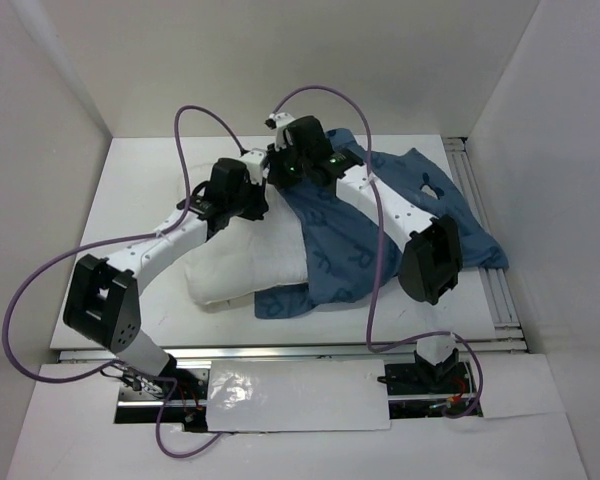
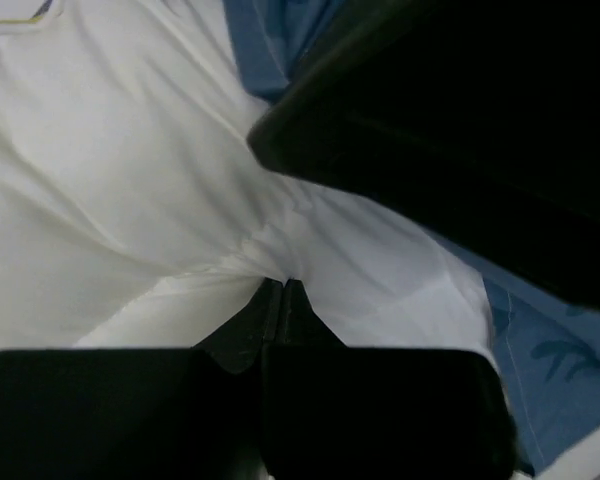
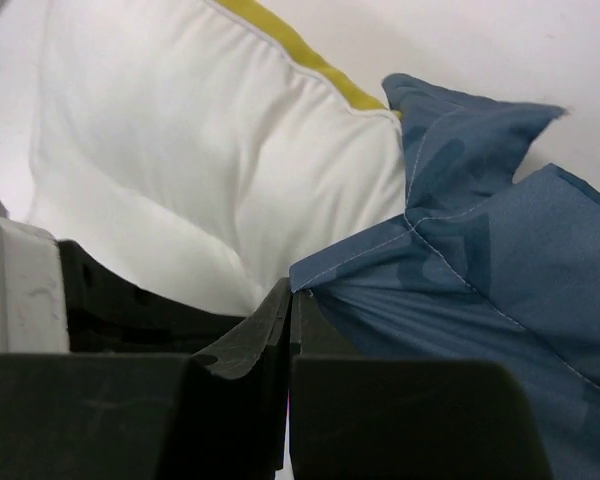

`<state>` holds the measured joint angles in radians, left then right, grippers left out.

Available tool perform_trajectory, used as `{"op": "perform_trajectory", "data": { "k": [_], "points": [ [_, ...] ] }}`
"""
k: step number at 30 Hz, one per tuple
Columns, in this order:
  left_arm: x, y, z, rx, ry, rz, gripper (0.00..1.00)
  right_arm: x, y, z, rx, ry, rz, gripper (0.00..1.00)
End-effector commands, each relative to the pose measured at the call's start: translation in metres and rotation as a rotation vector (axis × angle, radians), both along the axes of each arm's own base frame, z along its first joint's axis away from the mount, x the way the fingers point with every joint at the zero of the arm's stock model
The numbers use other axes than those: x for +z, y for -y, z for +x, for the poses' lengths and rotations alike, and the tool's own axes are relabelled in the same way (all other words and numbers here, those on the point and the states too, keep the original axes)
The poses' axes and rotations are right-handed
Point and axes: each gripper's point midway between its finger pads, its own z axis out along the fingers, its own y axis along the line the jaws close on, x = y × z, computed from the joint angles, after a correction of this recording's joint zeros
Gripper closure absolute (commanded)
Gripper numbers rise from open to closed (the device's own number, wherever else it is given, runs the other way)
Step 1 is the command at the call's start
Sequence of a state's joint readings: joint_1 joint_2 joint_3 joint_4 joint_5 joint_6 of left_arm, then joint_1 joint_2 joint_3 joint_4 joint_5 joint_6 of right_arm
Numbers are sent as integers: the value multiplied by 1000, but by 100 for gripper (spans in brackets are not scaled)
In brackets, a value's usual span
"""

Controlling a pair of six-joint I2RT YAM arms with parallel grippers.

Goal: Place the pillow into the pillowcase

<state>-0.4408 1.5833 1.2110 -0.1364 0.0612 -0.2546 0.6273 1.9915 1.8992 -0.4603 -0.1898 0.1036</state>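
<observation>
Left gripper point(image 2: 283, 292) pinches the pillow point(image 2: 130, 160); beside the pillow, right gripper point(image 3: 289, 297) clamps the dark-lettered pillowcase point(image 3: 480, 310) hem.

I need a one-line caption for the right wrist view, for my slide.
Right gripper pinching the edge of the blue pillowcase, next to the white pillow with its yellow seam.

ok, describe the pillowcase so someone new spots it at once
On the white table, look right of centre. The pillowcase is the crumpled blue cloth with darker blue print, overlapping the right end of the pillow. Only it is blue; the pillow is white.
</observation>
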Motion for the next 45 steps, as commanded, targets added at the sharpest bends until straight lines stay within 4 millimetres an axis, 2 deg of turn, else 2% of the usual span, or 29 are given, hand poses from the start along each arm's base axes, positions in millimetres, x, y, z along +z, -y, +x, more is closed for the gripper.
{"op": "perform_trajectory", "data": {
  "k": [1,2,3,6,7,8,10,11,12,15,18,20,22,23,24,25,27,28,34,35,36,38,39,40,41,42,43,44,45],
  "points": [
    [130,44,-6,-166,385,-197,100,73,-67,-49,267,81,233,100],
    [132,42,-9,-170,401,-193,100,78,-65,-49,250,86,244,100],
    [137,37,-11,-155,425,-187,100,95,-56,-47,187,112,266,100],
    [157,29,-33,-174,518,-200,100,106,-33,-31,91,143,322,100],
    [151,24,-40,-178,526,-189,100,113,-25,-27,60,157,331,100],
    [170,17,-53,-179,588,-204,100,119,-16,-21,21,169,338,100],
    [174,9,-64,-186,641,-191,100,116,-2,-9,-89,166,299,99],
    [190,4,-74,-179,693,-202,100,114,-3,-5,-100,164,293,99],
    [194,0,-76,-172,719,-192,100,102,-3,-3,-87,138,270,99],
    [196,-3,-76,-166,759,-177,100,107,-29,-22,57,114,293,100],
    [185,4,-69,-192,778,-159,100,105,-54,-51,211,97,286,100],
    [163,9,-59,-197,762,-139,100,106,-61,-61,250,87,294,100],
    [159,6,-47,-181,793,-145,100,105,-64,-70,277,41,314,100],
    [138,10,-41,-180,760,-149,100,110,-64,-71,273,36,322,100],
    [133,7,-36,-180,769,-150,100,116,-63,-77,283,16,327,100],
    [142,4,-31,-158,833,-180,100,112,-65,-78,286,-20,330,100],
    [126,5,-19,-135,803,-217,100,96,-70,-79,287,-98,311,100],
    [124,7,-18,-141,800,-234,100,100,-71,-77,288,-96,312,100],
    [120,-1,-6,-88,790,-253,100,32,-70,-36,109,-218,233,99],
    [120,-7,-3,-69,791,-247,100,27,-70,-28,95,-223,240,97],
    [120,-7,-3,-68,791,-247,100,2,-71,-21,70,-249,209,93],
    [110,-10,0,-61,771,-235,100,-3,-76,-12,61,-247,204,92],
    [101,-12,4,-32,737,-237,100,-11,-73,-4,46,-246,188,89],
    [107,-13,8,-14,734,-246,100,-27,-73,-1,39,-264,158,79],
    [90,-19,15,15,660,-219,100,-21,-73,2,38,-242,159,70],
    [83,-23,20,31,615,-210,81,-22,-72,4,27,-237,155,57],
    [88,-21,25,34,591,-212,69,-14,-67,8,6,-202,146,47],
    [79,-25,29,50,545,-201,62,-10,-59,13,-24,-188,143,30],
    [61,-27,25,50,478,-174,54,-9,-54,15,-45,-176,137,24]
  ]
}}
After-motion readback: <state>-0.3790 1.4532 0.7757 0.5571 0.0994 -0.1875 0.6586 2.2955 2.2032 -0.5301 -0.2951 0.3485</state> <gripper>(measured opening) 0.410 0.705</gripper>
